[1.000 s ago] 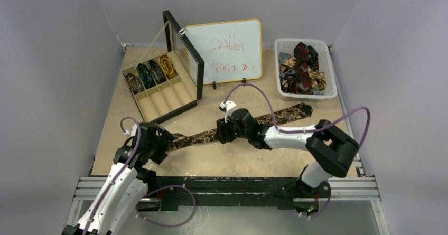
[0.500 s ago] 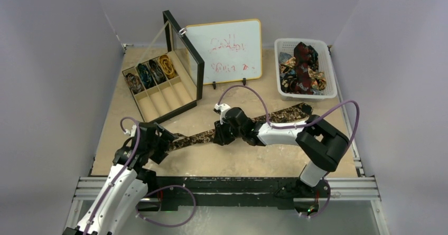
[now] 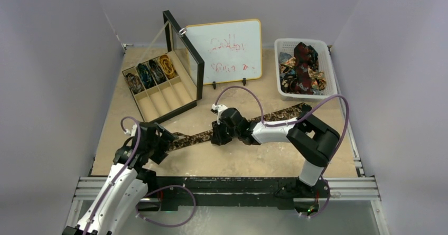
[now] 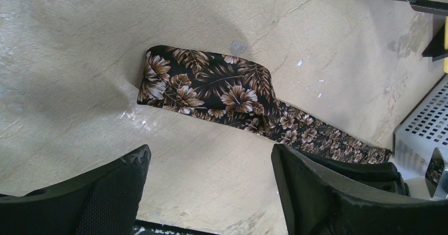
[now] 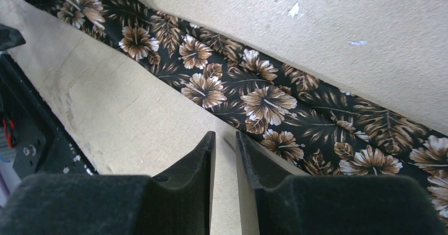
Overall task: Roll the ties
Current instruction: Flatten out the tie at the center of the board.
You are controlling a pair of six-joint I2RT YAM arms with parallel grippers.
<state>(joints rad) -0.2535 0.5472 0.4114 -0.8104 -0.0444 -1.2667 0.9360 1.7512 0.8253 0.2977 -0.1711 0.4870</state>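
The left gripper hovers over the near left part of the bench, its jaws spread wide and holding nothing. Just beyond its fingertips lies the narrow end of the brown floral tie, folded back on itself into a short flat flap. That end rests on the bench and is apart from both fingers.

Behind it, at the far left, the wooden organizer box stands with its glass lid raised. 4 rolled ties sit at the far ends of its compartments, 1 in each. The near parts of the compartments hold nothing.

The brown floral tie runs flat and diagonal across the middle of the bench, from the left gripper toward the far right. A whiteboard with red scribbles stands behind it.

The right gripper is down at the tie, left of its midpoint. Its jaws are narrow, with only a thin slit between them, and the tips are at the tie's near edge. I cannot tell whether they pinch any fabric.

At the far right, a white basket holds a heap of loose ties, dark red, blue and gold.
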